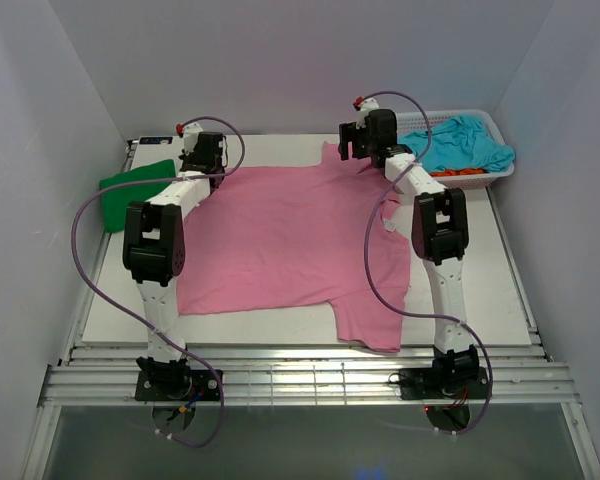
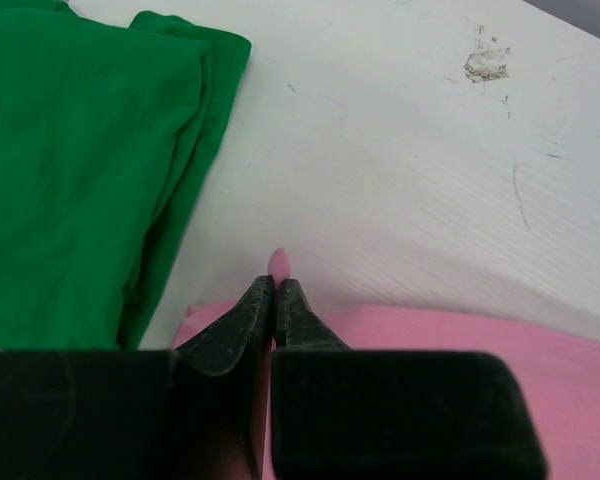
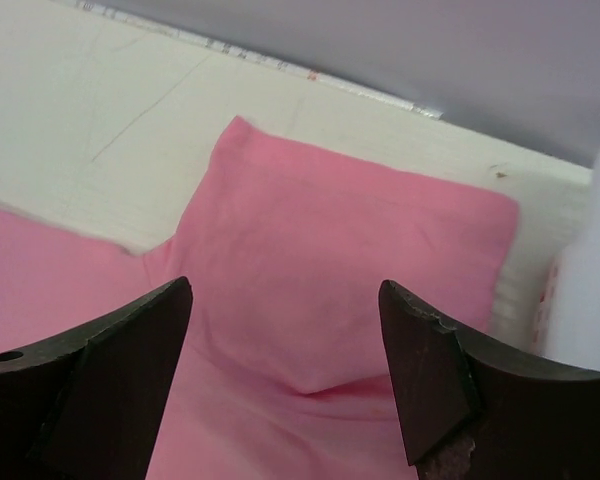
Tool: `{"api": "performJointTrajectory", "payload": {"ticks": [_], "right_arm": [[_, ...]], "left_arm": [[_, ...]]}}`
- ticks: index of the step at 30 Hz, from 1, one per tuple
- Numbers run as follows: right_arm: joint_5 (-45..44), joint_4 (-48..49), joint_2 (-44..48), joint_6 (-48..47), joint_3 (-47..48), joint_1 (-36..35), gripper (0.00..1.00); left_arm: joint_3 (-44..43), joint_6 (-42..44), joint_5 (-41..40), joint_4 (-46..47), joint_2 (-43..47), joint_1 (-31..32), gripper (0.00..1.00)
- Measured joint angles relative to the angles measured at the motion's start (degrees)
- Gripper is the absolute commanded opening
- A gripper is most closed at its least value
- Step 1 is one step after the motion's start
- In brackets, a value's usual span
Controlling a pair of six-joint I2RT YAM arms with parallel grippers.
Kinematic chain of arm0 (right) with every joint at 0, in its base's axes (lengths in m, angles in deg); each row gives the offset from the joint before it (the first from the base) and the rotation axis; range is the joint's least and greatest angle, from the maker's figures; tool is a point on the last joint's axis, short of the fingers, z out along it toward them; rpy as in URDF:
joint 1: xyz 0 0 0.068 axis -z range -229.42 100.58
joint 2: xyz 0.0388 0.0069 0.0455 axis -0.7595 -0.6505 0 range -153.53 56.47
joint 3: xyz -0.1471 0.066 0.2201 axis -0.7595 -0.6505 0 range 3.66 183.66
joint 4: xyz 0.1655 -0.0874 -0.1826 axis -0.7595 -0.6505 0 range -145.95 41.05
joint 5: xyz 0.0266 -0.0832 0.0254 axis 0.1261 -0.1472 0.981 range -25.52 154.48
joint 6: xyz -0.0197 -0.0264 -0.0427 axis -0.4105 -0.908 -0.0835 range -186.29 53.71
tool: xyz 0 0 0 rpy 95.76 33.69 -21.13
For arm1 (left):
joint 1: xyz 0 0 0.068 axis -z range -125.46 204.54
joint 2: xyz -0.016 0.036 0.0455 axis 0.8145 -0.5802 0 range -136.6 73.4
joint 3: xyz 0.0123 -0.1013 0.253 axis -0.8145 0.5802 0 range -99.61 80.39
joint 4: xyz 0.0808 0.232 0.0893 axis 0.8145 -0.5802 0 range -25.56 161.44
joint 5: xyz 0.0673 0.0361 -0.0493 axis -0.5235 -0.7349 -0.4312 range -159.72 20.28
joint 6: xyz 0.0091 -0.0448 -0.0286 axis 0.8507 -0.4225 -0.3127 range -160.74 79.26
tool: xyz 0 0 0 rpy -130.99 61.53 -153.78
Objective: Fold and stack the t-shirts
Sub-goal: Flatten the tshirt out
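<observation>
So, progress check: I'd say we're early-to-middle here. The pink t-shirt is spread out mostly flat on the table and not folded at all yet, with one flap trailing off its near right corner toward the table's near edge. Just off its far left corner sits the green t-shirt, and the left wrist view shows layered edges on it, so I'm guessing that one's already folded and is the start of the stack. Off the pink shirt's far right corner there's a white basket holding the turquoise t-shirt bunched up, with an orange t-shirt peeking out under it, so both of those are left to do. The left gripper is pinched tight on the pink shirt's far left edge, and you can see a little pink tip poking out between the fingertips. The right gripper is wide open with nothing in it, right above the pink shirt's far right sleeve. As for obstacles, the green shirt is really close to that pinched corner, and the right arm plus its cable hang across the pink shirt's right side, so a fold could snag there.
</observation>
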Motion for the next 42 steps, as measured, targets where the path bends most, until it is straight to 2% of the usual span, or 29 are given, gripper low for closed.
{"api": "performJointTrajectory", "payload": {"ticks": [8, 11, 12, 14, 15, 16, 20, 28, 42], "right_arm": [[-6.0, -9.0, -0.6, -2.2, 4.2, -3.1, 0.81], [-8.9, -12.2, -0.7, -2.5, 4.6, -3.8, 0.70], [-9.8, -13.2, -0.7, -2.5, 4.3, -4.2, 0.54], [-11.1, -14.4, -0.5, -2.3, 2.4, -4.8, 0.37], [-11.7, -15.1, -0.3, -1.8, 0.9, -5.0, 0.15], [-12.3, -15.3, 0.1, -1.9, -1.3, -5.3, 0.08], [-13.7, -15.9, 2.1, -0.3, -7.8, -6.3, 0.08], [-14.9, -16.2, 4.2, 1.2, -11.2, -7.0, 0.08], [-17.9, -13.4, 16.8, 4.1, -31.1, -9.5, 0.08]], "left_arm": [[1.2, -1.2, 1.1, -0.1, 0.0, 0.0, 0.00], [2.4, -1.8, 1.7, -0.3, 0.2, 0.0, 0.00], [2.9, -2.1, 1.9, -0.4, 0.3, 0.0, 0.00], [3.9, -2.7, 2.4, -0.7, 0.9, 0.0, 0.00], [4.4, -2.9, 2.7, -0.9, 1.3, 0.0, 0.00], [4.8, -3.2, 3.0, -1.1, 1.7, 0.0, 0.00], [5.5, -3.8, 3.7, -1.3, 3.1, 0.0, 0.00], [5.6, -4.7, 4.3, -1.3, 6.4, 0.0, 0.00], [12.0, -7.1, 5.9, -1.7, 11.1, 0.0, 0.00]]}}
